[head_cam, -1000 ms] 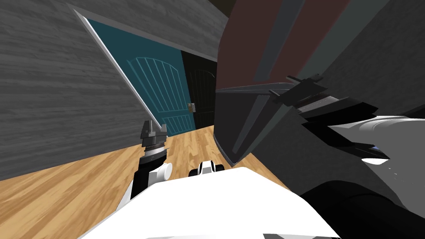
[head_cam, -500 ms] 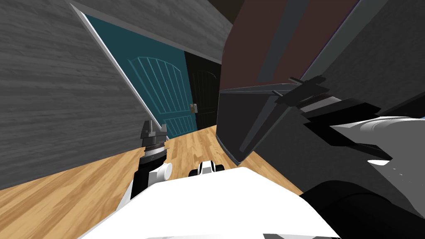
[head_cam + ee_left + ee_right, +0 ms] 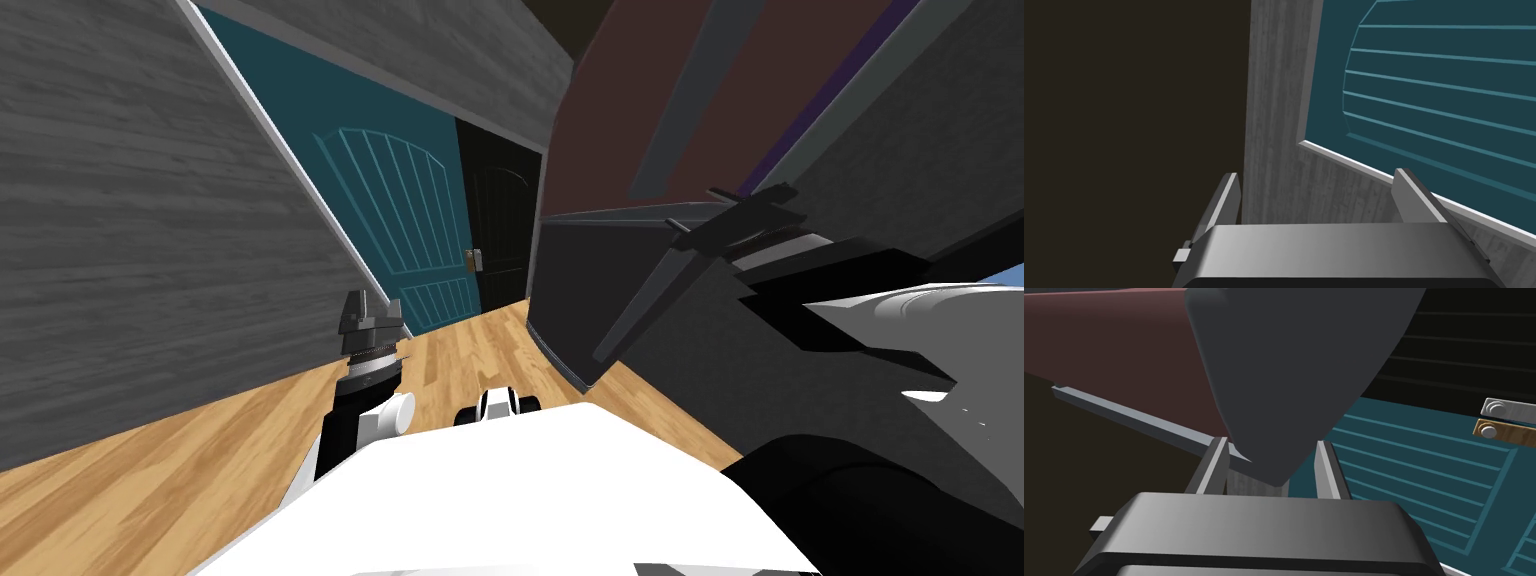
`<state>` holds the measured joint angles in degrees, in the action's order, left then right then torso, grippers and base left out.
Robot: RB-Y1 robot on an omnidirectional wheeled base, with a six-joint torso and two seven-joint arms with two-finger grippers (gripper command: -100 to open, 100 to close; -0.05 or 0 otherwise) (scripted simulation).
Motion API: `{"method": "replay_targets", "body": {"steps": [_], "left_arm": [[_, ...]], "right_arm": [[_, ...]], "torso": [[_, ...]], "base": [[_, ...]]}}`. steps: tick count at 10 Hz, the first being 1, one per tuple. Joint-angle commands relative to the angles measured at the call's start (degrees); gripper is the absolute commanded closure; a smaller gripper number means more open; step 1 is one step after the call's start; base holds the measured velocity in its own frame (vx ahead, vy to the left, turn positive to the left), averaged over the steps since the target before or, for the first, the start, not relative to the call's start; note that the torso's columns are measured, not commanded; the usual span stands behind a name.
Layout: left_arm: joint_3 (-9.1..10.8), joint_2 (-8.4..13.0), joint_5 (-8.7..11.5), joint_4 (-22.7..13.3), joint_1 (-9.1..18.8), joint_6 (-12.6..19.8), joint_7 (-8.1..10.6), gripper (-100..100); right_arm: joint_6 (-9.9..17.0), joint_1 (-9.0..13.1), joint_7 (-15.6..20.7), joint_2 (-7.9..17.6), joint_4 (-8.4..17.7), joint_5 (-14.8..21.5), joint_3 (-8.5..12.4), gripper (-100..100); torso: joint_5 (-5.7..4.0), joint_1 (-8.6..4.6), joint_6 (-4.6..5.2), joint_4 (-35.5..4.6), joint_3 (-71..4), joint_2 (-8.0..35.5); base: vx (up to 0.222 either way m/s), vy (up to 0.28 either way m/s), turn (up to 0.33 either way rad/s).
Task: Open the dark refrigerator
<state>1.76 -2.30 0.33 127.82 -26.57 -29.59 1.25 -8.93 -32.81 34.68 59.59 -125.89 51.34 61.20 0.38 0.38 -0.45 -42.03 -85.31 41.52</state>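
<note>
While right end effector (image 3: 1272, 440) clamps the refrigerator door (image 3: 1294, 363), left end effector (image 3: 1316, 172) stands released.

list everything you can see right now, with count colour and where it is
refrigerator door: one, dark grey, on my right
panel: one, reddish-brown, above that door
teal door: one, ahead
black door: one, beside the teal door
handle plates: two, one silver, one brown, at the teal door's edge
wall: one, grey, on my left
floor: one, light wood
left hand: one, grey fingers open, near the wall
right hand: one, grey fingers shut on the refrigerator door's edge
</note>
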Motion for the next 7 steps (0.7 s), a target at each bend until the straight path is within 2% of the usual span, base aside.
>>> {"method": "replay_targets", "body": {"steps": [1, 2, 3, 4, 6, 7], "left_arm": [[-0.01, 0.0, 0.0, 0.0, 0.0, 0.0, 0.00, 0], [0.01, 0.0, 0.0, 0.0, 0.0, 0.0, 0.00, 0], [0.01, 0.0, 0.0, 0.0, 0.0, 0.0, 0.00, 0], [0.00, 0.0, 0.0, 0.0, 0.0, 0.0, 0.00, 0], [0.00, 0.0, 0.0, 0.0, 0.0, 0.0, 0.00, 0], [0.00, 0.0, 0.0, 0.0, 0.0, 0.0, 0.00, 0]], "right_arm": [[0.6, -0.5, 0.2, 0.2, 0.7, 0.3, 0.5, 100], [1.3, -1.5, 0.4, 0.2, 1.6, 0.5, 0.8, 100], [1.9, -2.3, 0.6, 0.4, 2.4, 0.7, 1.2, 100], [1.9, -2.3, 0.6, 0.4, 2.4, 0.7, 1.2, 100], [3.2, -3.9, 1.0, 0.7, 4.0, 1.2, 2.1, 100], [3.2, -3.9, 1.0, 0.7, 4.0, 1.2, 2.1, 100]], "torso": [[-0.07, 0.25, 0.12, 0.0, 0.2, 0.1], [-0.05, -0.44, 0.05, -0.1, 0.2, 0.3], [-0.19, -0.49, 0.20, -0.2, 0.2, 0.3], [-0.18, -0.03, 0.18, 0.0, 0.1, 0.0], [-0.07, 0.03, 0.03, 0.0, 0.1, 0.1], [-0.10, 0.03, 0.06, 0.0, 0.1, 0.1]], "base": [[0.002, 0.209, -0.088], [0.047, 0.180, -0.081], [0.148, 0.330, -0.129], [0.093, 0.313, -0.082], [0.094, 0.349, -0.075], [0.142, 0.297, -0.066]]}}
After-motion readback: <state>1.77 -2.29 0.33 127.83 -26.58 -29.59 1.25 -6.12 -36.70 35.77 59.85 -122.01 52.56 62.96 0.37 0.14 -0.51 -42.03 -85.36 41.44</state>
